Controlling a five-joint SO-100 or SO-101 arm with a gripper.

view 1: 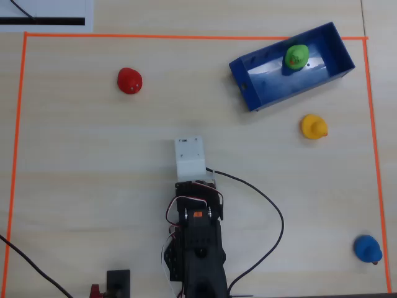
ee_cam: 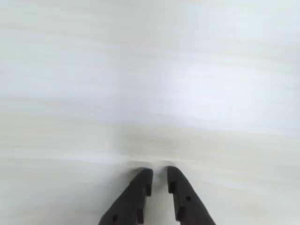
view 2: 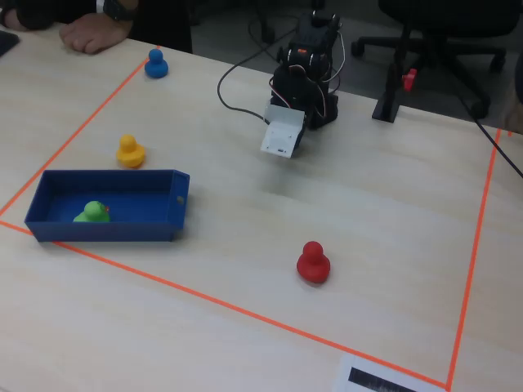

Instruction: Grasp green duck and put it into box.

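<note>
**Over bare worktop, the job looks done**

Down at the wrist view, the pincer (ee_cam: 159,174) hangs above plain pale wood with its two black fingers drawn close, just a slim gap between the tips and nothing in it. No duck, no box, nothing but wood grain below, which fits an arm that has nothing to carry.

Pull out to the overhead view and the arm (view 1: 197,242) sits folded near the bottom middle of the worktop (view 1: 93,186), its white wrist block pointing up the frame, well apart from every toy. That tucked pose reads to me as a rest position, not a reach.

And the prize? The green duck (view 1: 296,56) is inside the box (view 1: 248,93), up at the top right, sitting on the glossy blue floor towards the far end. The fixed view agrees: the green duck (view 2: 92,213) is down between the blue walls of the box (view 2: 122,228), near its left end, below the rim.

The other ducks stand loose on the wood, as decoys I'd say: red (view 1: 129,81) far off at upper left, yellow (view 1: 313,127) just below the box, blue (view 1: 367,248) by the lower right corner, close to the orange tape (view 1: 186,36) that frames the area.

Judging from this, delivery is complete.
</note>
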